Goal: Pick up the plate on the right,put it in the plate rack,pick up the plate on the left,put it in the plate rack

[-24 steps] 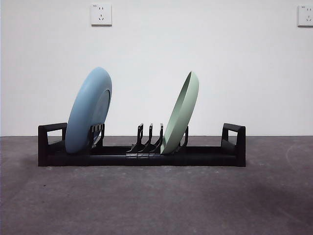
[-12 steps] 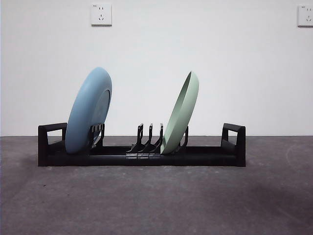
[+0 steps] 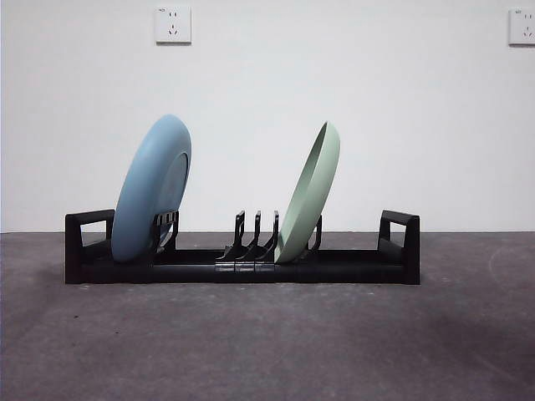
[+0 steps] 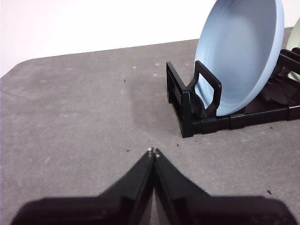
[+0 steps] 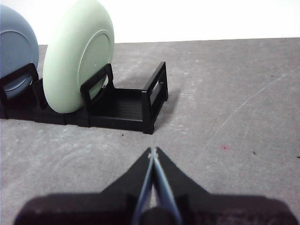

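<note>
The black plate rack (image 3: 242, 266) lies across the table. A blue plate (image 3: 152, 189) stands tilted in its left end and a green plate (image 3: 309, 194) leans in a slot right of the middle. My left gripper (image 4: 153, 152) is shut and empty above the bare table, back from the rack's left handle (image 4: 206, 91) and the blue plate (image 4: 241, 51). Off the rack's right end (image 5: 157, 96), near the green plate (image 5: 77, 56), my right gripper (image 5: 153, 152) is shut and holds nothing. Neither arm shows in the front view.
The grey table (image 3: 267, 342) stretches in front of the rack. A white wall with two sockets (image 3: 172, 24) stands behind. The table's far edge (image 4: 84, 54) shows in the left wrist view.
</note>
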